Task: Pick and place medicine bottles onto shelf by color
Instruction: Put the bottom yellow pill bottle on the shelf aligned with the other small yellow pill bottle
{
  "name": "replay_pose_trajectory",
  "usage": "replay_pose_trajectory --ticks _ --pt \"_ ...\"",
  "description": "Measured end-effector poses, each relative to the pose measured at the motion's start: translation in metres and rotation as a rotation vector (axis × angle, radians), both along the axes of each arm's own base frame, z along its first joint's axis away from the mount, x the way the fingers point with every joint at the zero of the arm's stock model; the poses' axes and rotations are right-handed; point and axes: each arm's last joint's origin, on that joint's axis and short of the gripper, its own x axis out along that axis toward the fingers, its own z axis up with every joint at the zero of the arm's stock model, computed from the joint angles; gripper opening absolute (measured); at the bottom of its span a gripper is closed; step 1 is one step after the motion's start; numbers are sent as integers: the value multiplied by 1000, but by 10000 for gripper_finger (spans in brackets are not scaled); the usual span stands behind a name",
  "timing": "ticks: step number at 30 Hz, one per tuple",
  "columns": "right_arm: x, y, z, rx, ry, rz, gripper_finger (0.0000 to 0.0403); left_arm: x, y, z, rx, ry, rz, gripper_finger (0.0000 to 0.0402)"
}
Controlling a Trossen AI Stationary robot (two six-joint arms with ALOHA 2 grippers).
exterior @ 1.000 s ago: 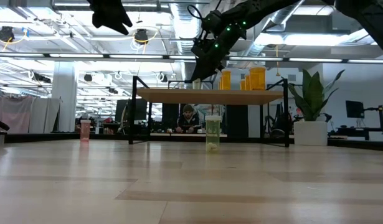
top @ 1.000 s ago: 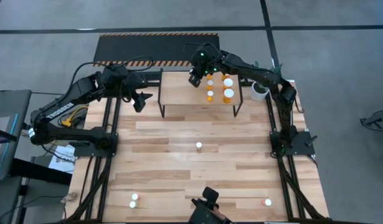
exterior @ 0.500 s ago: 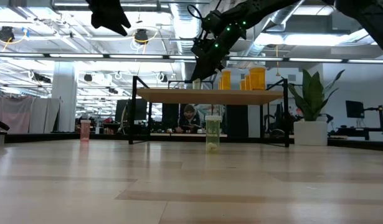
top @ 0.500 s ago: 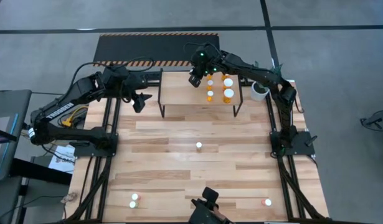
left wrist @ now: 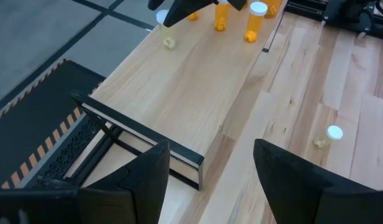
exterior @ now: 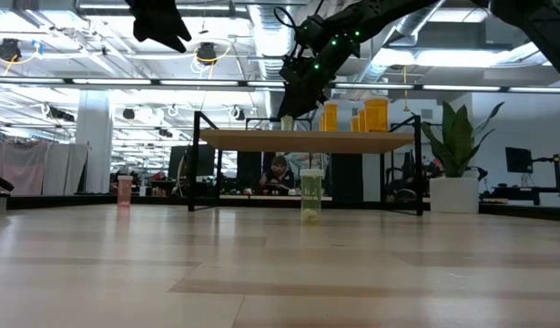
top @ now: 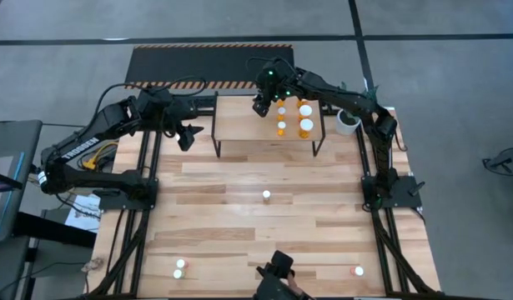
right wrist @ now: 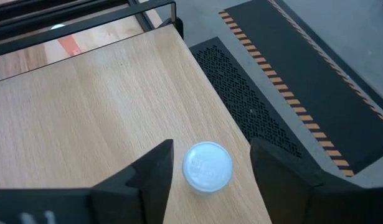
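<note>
The light-wood shelf [top: 239,125] stands at the table's far side. Several orange bottles [top: 305,127] stand on its right half. A pale yellow-green bottle with a white cap [right wrist: 207,167] stands upright on the shelf near its far edge; it also shows in the left wrist view [left wrist: 169,42]. My right gripper [right wrist: 211,148] is open and points down over it. Its fingers stand on either side of the cap with a gap on each side. My left gripper [top: 188,135] is open and empty, held above the table left of the shelf.
Another yellow-green bottle [top: 266,196] stands at mid-table. Two bottles [top: 179,267] stand at the near left and a reddish one [top: 358,271] at the near right. A pink bottle [exterior: 125,189] stands left of the shelf. A white plant pot [top: 348,122] is right of the shelf.
</note>
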Motion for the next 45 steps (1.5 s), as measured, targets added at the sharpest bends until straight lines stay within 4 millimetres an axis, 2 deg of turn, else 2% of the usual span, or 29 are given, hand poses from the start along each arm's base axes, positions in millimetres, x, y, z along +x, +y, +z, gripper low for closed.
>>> replay_pose_trajectory --ticks 5,12,15,18,23,27,33,37,41,45 --pt "0 0 6 -21 -4 13 240 0 0 0 0 0 0 219" --pt "-1 7 50 -69 -53 35 240 0 0 0 -1 1 0 219" --pt "-5 21 70 -59 -12 75 240 -1 -1 -1 -10 16 0 219" --pt "-10 44 87 -7 36 186 240 -3 -2 -4 -31 53 0 219" --pt "-23 86 95 221 156 377 240 -7 -4 -8 -62 101 -2 219" --pt "-36 125 89 458 267 525 239 -8 -5 -10 -72 115 -5 219" --pt "-31 189 66 497 290 659 228 -7 -4 -8 -61 98 -6 219" --pt "-41 226 30 509 296 709 221 -7 -4 -8 -62 98 -6 219" --pt "-62 247 -6 516 251 683 215 -7 -6 -10 -102 103 -40 219" --pt "-79 255 -27 513 188 590 209 -12 -23 -18 -315 153 -218 219"
